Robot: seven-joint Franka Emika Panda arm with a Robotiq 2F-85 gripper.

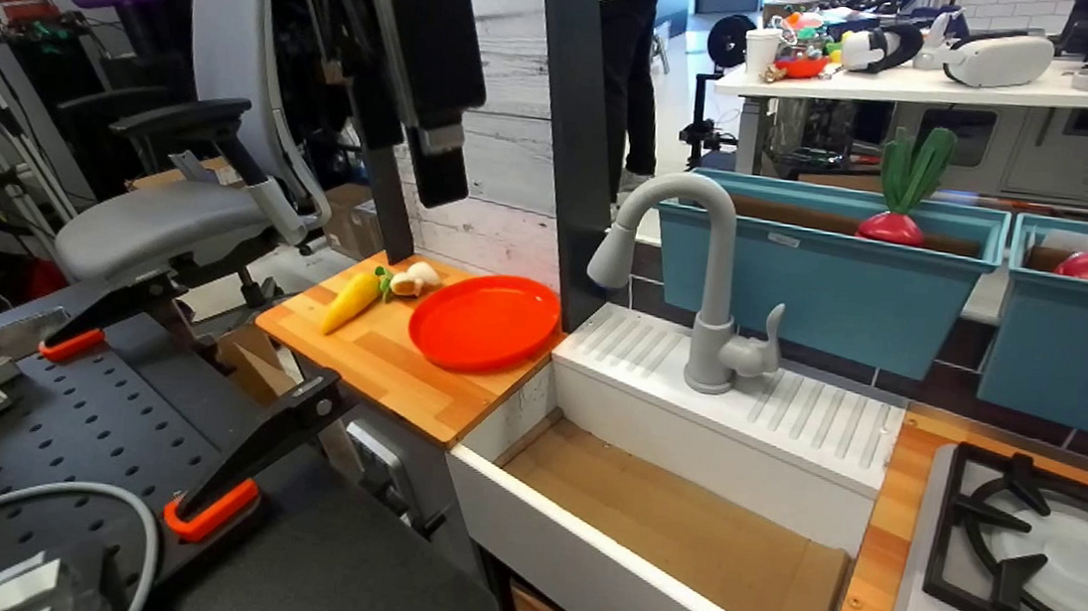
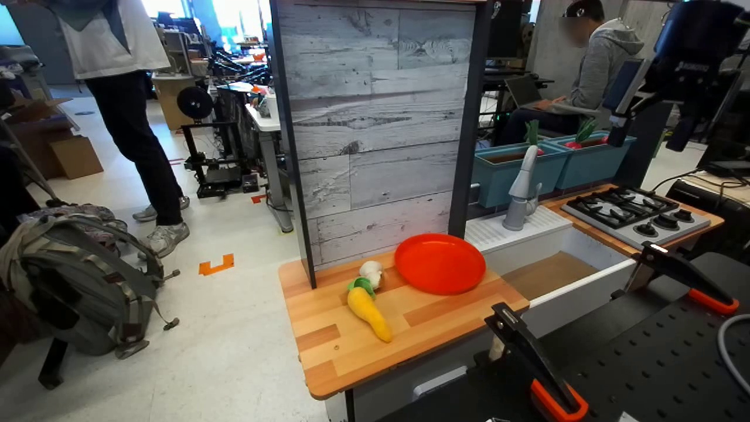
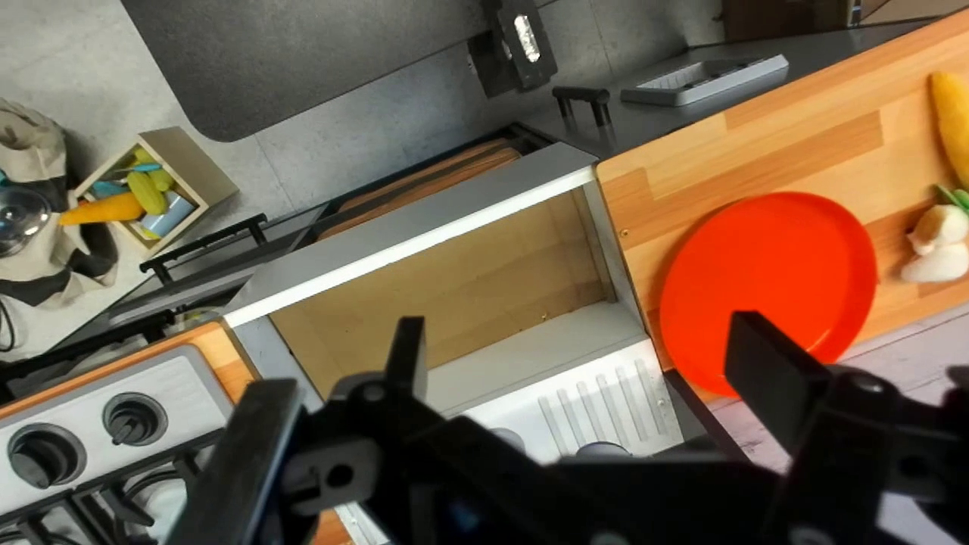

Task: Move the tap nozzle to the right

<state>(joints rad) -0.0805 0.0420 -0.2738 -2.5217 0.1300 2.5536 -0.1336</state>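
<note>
The tap nozzle is a matte grey gooseneck spout standing on the white ribbed ledge behind the sink. In this exterior view its downward end hangs to the left, towards the red plate's side. It also shows nearly end-on in an exterior view. In the wrist view it is mostly hidden behind the gripper; only small grey rounded parts show. My gripper is open and empty, raised in the air and apart from the spout. Its fingers stand wide apart in the wrist view.
The short lever handle joins the tap's base. The white sink lies in front. A red plate, yellow vegetable and garlic lie on the wooden counter. Blue planters, a dark post and a stove stand near.
</note>
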